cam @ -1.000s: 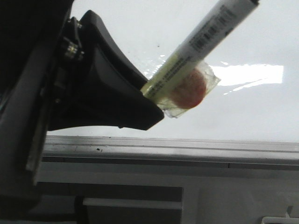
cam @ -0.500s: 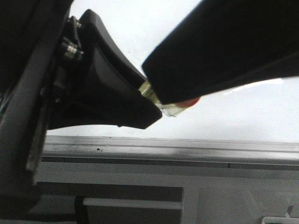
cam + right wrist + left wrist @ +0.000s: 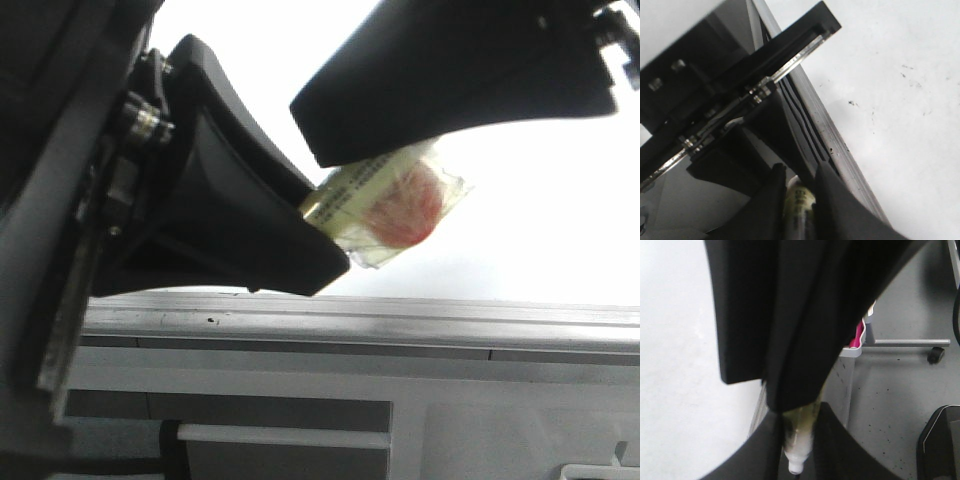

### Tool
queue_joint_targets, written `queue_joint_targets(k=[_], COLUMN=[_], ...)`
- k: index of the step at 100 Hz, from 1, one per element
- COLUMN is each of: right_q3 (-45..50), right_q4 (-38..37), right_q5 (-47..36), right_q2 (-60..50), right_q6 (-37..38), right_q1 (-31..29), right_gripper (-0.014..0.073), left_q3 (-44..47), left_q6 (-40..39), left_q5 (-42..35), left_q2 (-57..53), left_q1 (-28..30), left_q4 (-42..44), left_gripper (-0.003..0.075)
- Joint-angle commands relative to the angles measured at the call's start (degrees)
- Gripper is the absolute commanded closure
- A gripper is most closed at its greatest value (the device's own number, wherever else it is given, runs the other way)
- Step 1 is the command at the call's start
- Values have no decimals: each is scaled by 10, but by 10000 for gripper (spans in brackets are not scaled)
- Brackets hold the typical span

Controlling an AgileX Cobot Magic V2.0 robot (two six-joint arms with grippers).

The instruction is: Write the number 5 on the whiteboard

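Currently handover step: left gripper (image 3: pixel 325 225) jaws clamping marker (image 3: pixel 375 195) at whiteboard (image 3: pixel 520 250) near edge; right gripper (image 3: pixel 799 200) jaws closing narrow around barrel. Next: likely right gripper taking over marker; no 5 visible.

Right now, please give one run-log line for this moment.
left gripper: shut on marker | right gripper: closing around marker | whiteboard: no 5 visible

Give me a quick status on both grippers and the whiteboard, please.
Left gripper and right gripper both clamped on the marker. Whiteboard shows only specks, no 5 visible. Grippers partly blocking it.
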Motion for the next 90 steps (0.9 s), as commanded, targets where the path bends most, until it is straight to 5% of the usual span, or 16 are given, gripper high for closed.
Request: queue_joint_targets(k=[1, 17, 24, 39, 48, 73, 90], right_q3=[-19, -19, -19, -20, -20, -54, -76], right_q4=[28, 27, 23, 9, -6, -64, -88], right_q5=[-5, -5, -9, -45, -61, -83, -95], right_q2=[-5, -5, -5, -7, -7, -7, -7], right_q6=[0, 0, 0, 0, 0, 0, 0], right_q1=[4, 4, 4, 4, 4, -15, -59], right_gripper=[663, 663, 663, 663, 663, 663, 663], left_q3=[-19, -19, -19, -19, -19, -7, 32], left_q6=[4, 4, 4, 4, 4, 0, -1], left_q5=[-56, -86, -99, -96, -99, -96, -99], left_q2=[-12, -13, -13, -19, -43, -174, -289], left_q1=[-2, -2, -2, -1, -1, 9, 71], left_q4=[1, -20, -35, -94, -97, -103, -153], left_gripper=[740, 708, 600, 243, 148, 216, 392])
